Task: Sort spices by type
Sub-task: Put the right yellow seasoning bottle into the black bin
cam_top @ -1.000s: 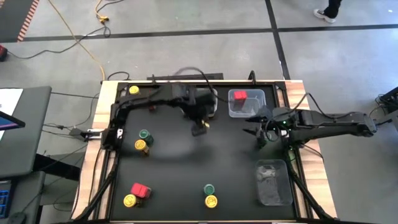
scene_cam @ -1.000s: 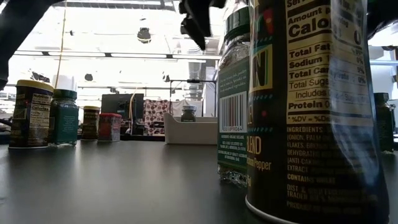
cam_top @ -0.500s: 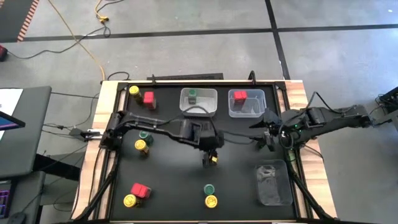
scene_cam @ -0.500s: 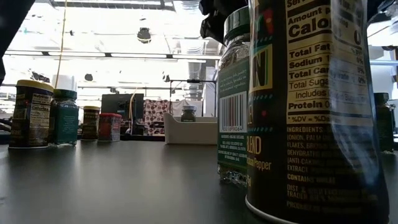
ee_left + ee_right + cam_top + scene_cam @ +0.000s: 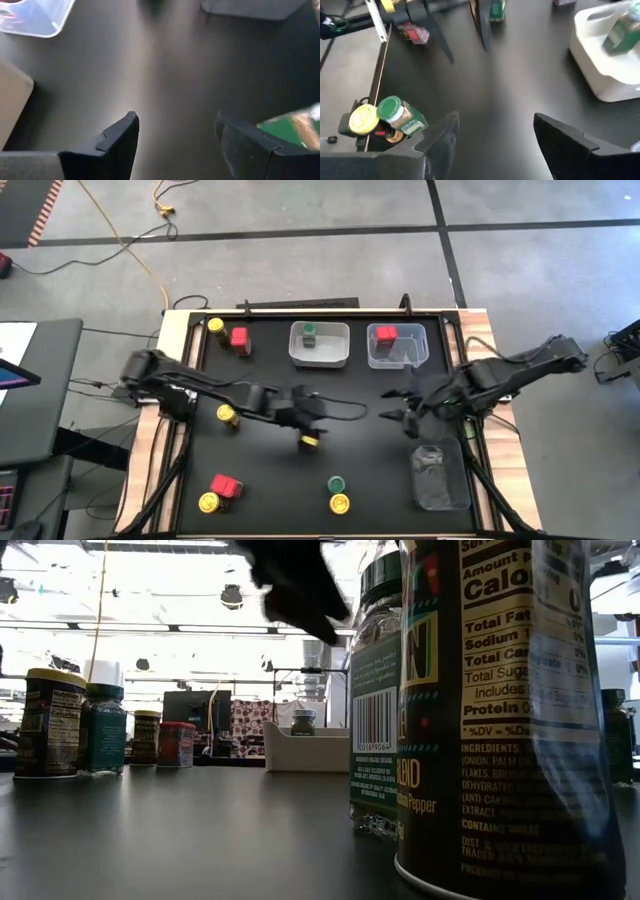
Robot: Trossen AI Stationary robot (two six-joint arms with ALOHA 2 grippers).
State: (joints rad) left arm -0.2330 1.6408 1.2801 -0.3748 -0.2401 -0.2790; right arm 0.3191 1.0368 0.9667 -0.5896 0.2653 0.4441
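Note:
The spices stand scattered on the black table (image 5: 370, 470). A yellow-lidded jar (image 5: 215, 326) and a red box (image 5: 239, 338) are at the far left, and a yellow-lidded jar (image 5: 228, 415) sits beside my left arm. A red box (image 5: 225, 485) and a yellow-lidded jar (image 5: 208, 502) are at the near left. A green-lidded jar (image 5: 336, 483) and a yellow-lidded jar (image 5: 340, 503) stand near the front. My left gripper (image 5: 308, 435) (image 5: 175, 120) hangs open over mid-table, with nothing between its fingers. My right gripper (image 5: 395, 412) (image 5: 495, 120) is open and empty, right of centre.
At the far edge, one white bin (image 5: 332, 352) holds a green-lidded jar (image 5: 310, 335) and another (image 5: 405, 355) holds a red box (image 5: 385, 333). A third bin (image 5: 440, 473) stands at the near right. Bare table lies between the two grippers.
My left gripper has swung from beside the far bins toward the near edge and come down, still open. The left arm now stretches low across the table's left half and covers the green-lidded jar there. My right gripper has risen and drifted toward the near edge.

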